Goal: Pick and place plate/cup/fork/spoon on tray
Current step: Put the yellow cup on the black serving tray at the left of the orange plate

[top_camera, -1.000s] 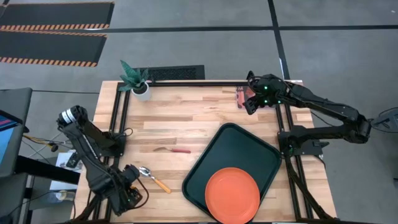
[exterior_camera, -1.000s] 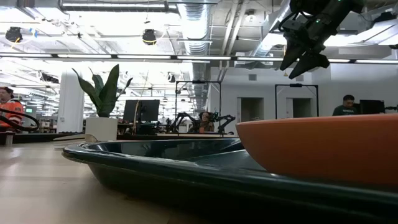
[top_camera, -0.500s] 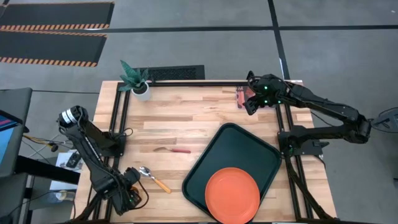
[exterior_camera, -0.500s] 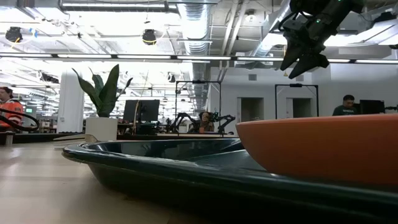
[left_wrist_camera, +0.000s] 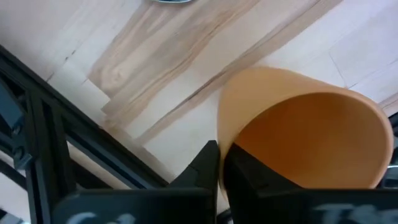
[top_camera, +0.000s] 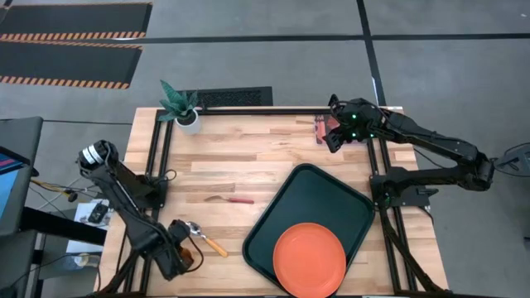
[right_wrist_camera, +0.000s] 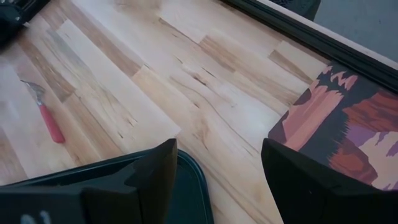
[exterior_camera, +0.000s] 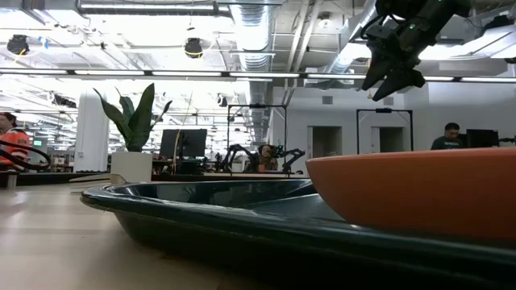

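- Cup: stands upright at the table's 8 o'clock corner. Its rim is pinched by the left gripper, one finger inside the mouth, one outside.
- Spoon: at 7 o'clock on the table, bowl just beside the left gripper.
- Fork: near table centre, at 9 o'clock from the tray.
- Plate: rests inside the tray at its 6 o'clock end.
- Right gripper: hovers at the table's 1 o'clock edge, fingers spread, above the picture card.
- Potted plant: stands at the 11 o'clock corner.
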Controlling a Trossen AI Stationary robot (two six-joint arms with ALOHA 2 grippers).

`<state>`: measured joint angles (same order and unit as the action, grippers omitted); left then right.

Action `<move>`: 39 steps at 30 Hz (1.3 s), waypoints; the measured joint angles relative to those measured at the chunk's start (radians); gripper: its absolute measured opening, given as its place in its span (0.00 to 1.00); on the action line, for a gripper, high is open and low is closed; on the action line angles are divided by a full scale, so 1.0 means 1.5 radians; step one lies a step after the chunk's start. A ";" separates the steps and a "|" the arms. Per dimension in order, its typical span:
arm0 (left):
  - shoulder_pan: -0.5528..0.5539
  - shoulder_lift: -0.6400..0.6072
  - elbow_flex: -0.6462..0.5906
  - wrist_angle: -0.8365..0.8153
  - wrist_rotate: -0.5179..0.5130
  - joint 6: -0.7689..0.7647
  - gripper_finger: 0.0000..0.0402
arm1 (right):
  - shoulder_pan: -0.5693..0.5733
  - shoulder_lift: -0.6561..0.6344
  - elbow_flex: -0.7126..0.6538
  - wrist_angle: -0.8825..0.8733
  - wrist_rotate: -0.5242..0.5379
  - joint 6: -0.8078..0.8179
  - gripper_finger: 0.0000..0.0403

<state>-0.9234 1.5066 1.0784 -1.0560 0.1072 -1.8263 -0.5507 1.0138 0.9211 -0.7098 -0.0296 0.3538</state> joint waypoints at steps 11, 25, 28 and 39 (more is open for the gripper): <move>0.086 -0.001 0.096 -0.005 0.008 -0.010 0.00 | 0.000 0.000 0.000 0.001 -0.001 -0.011 0.65; 0.317 0.015 0.222 0.029 -0.191 0.113 0.00 | 0.000 0.000 0.000 0.000 -0.001 -0.017 0.65; 0.352 0.048 0.227 0.059 -0.153 0.173 0.00 | 0.000 -0.001 0.000 -0.002 -0.001 -0.017 0.65; 0.360 0.230 0.417 -0.035 -0.117 0.330 0.00 | -0.005 -0.002 0.000 -0.004 -0.001 -0.032 0.65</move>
<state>-0.3832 1.8520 1.7044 -1.1078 -0.0685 -1.3318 -0.5586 1.0115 0.9207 -0.7163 -0.0308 0.3054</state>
